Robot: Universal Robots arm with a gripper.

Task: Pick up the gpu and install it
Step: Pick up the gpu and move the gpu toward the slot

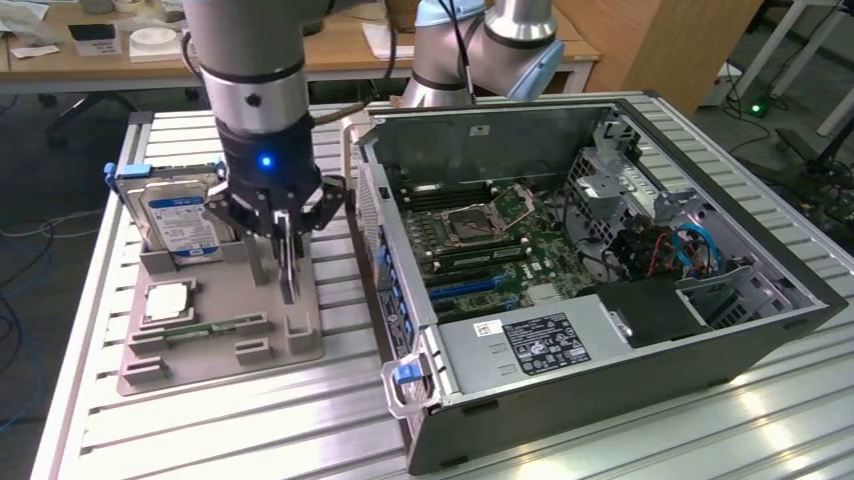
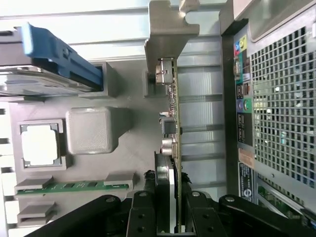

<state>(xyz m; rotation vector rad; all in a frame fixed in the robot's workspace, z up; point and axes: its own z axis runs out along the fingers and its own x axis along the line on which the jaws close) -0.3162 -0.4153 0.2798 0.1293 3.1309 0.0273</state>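
The gpu (image 1: 287,270) stands on edge over the grey parts holder (image 1: 214,365), beside the open computer case (image 1: 694,330). My gripper (image 1: 282,228) comes straight down on its upper edge, the black fingers closed against both faces of the card. In the wrist view the gpu (image 2: 171,123) is seen edge-on, running from between my fingers (image 2: 143,217) to its silver end bracket (image 2: 166,29). My gripper (image 2: 168,219) is shut on it. Whether the card's lower edge still rests in the holder, I cannot tell.
On the holder (image 2: 133,133) are a hard drive with blue label (image 1: 182,222), a processor (image 1: 170,300) and a memory stick (image 1: 214,328). The case's motherboard (image 1: 481,240) lies exposed at the exterior view's right. The case's rear panel (image 2: 276,98) is close beside the card.
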